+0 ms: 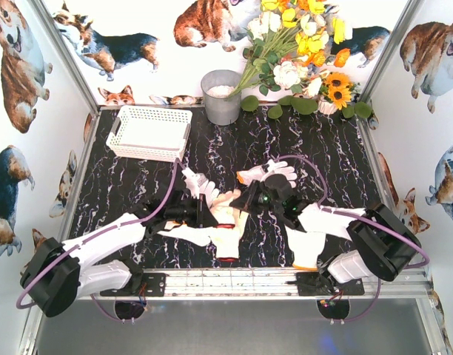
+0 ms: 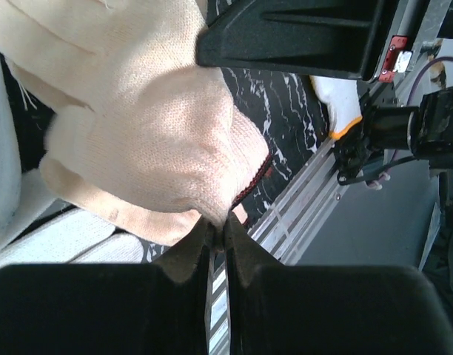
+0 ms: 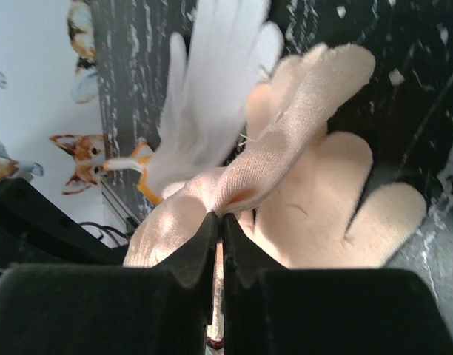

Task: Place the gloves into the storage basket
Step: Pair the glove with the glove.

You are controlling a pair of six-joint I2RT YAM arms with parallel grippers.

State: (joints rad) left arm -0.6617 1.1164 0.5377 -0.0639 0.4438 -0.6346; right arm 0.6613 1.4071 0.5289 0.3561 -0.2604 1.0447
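Note:
Several gloves lie mid-table. A cream glove [image 1: 228, 224] with a dark red cuff lies between both grippers. My left gripper [image 1: 209, 212] is shut on its knit near the cuff, as the left wrist view [image 2: 220, 224] shows on the glove [image 2: 152, 140]. My right gripper [image 1: 247, 201] is shut on a raised fold of cream glove [image 3: 286, 148], pinched at the jaw tips [image 3: 219, 216]. A white glove with an orange cuff [image 1: 274, 171] lies behind them. The white lattice storage basket [image 1: 149, 132] stands empty at the back left.
A grey metal bucket [image 1: 221, 96] stands at the back centre beside a bunch of flowers [image 1: 300, 52]. Another white glove [image 1: 197, 183] lies by the left gripper. A glove with a yellow-orange cuff [image 1: 306, 245] lies under the right arm. An aluminium rail [image 1: 234, 279] runs along the near edge.

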